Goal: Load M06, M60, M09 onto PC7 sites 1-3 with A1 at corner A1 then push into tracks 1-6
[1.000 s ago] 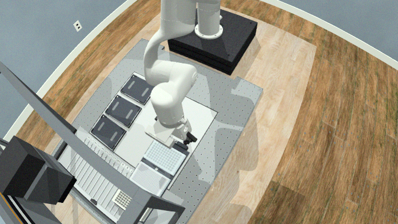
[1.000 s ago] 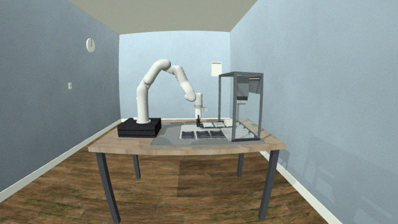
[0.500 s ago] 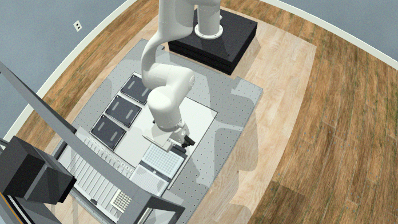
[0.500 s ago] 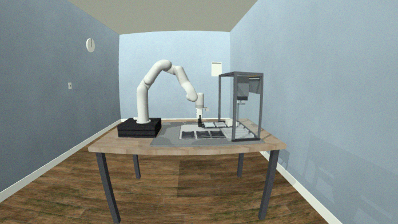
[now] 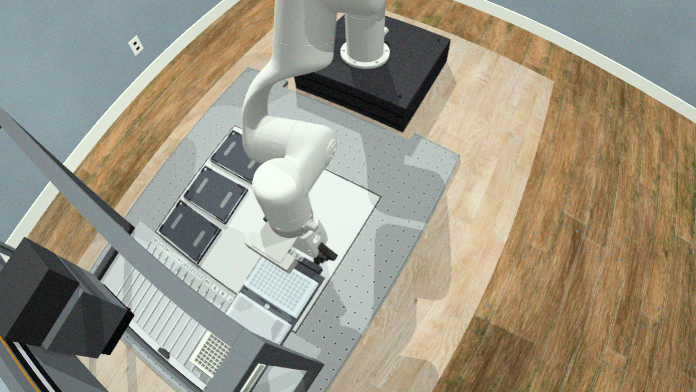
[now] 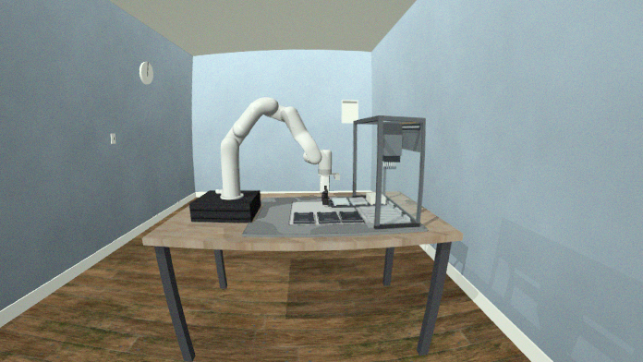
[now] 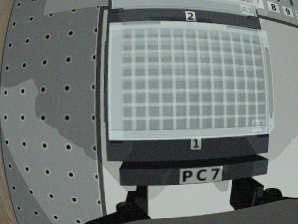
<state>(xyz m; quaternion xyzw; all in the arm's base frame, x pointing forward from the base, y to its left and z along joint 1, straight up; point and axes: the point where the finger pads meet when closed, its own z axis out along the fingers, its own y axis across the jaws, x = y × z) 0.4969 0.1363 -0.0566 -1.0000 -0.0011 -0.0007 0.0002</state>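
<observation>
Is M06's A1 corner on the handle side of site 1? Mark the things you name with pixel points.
Yes, the faint A1 mark on M06 (image 5: pixel 283 285) (image 7: pixel 192 82) sits near the PC7 handle (image 7: pixel 150 174).

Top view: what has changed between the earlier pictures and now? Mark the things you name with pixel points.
The gripper (image 5: pixel 325 255) (image 6: pixel 325 202) (image 7: pixel 191 191) and PC7 (image 5: pixel 316 273) (image 6: pixel 343 206) (image 7: pixel 150 150), with its loaded plates, moved a little farther toward the instrument. Nothing was gripped or released. The plate nests (image 5: pixel 216 194) (image 6: pixel 328 217) stayed put and empty.
</observation>
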